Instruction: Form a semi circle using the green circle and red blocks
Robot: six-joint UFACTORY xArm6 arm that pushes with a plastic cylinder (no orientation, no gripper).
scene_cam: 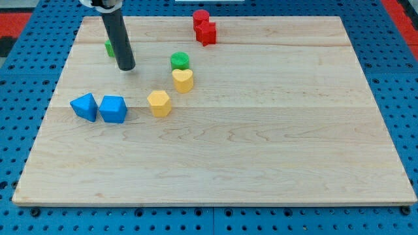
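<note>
The green circle (180, 61) lies at the view's upper middle, touching the yellow heart (183, 80) just below it. A red circle (200, 18) and a red star-like block (207, 32) sit together at the view's top, near the centre. My tip (127, 67) rests on the board, well left of the green circle. A second green block (109, 47) is partly hidden behind the rod, so its shape cannot be made out.
A yellow hexagon (159, 103) lies below and left of the heart. Two blue blocks (84, 106) (113, 109) sit side by side at the view's left. The wooden board (261, 143) ends in edges over a blue pegboard.
</note>
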